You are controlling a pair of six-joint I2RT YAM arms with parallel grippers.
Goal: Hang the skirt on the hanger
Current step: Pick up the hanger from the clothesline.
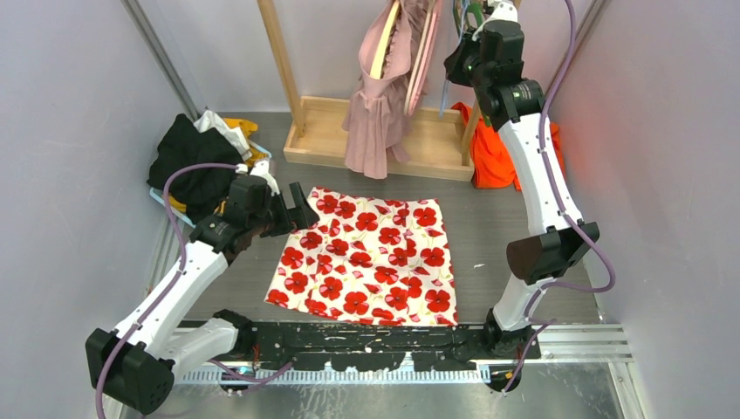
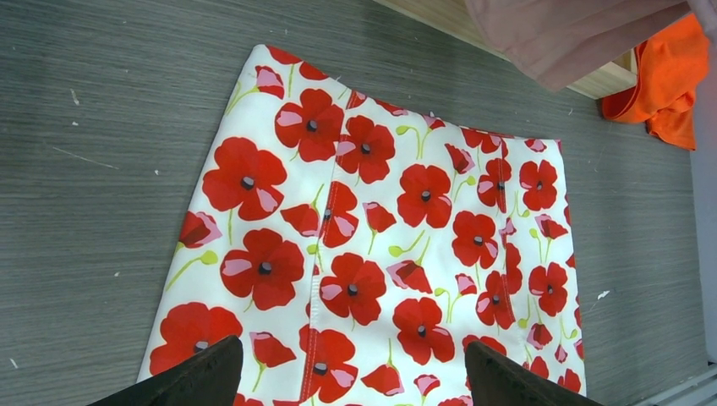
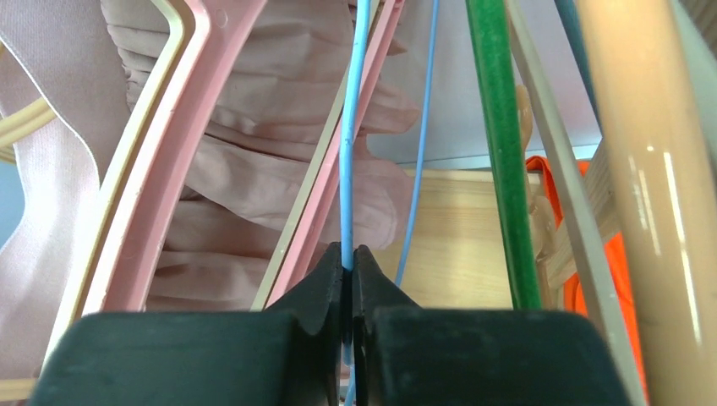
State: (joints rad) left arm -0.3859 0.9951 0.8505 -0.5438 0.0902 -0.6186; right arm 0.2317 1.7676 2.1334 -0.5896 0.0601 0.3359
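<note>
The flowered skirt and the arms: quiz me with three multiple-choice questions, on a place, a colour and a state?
1. Where is the skirt? A flat on the table; B on the rack; C in a gripper.
2. What colour is the hanger pinched by the right gripper? A green; B blue; C pink.
3. The left gripper is: A shut on cloth; B open; C out of view.
Answers: 1 A, it lies spread out; 2 B, blue shows between the shut fingers; 3 B, its fingers stand wide apart.

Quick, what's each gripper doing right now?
Left gripper: open, empty, above the skirt.
Right gripper: shut on the thin blue hanger.
</note>
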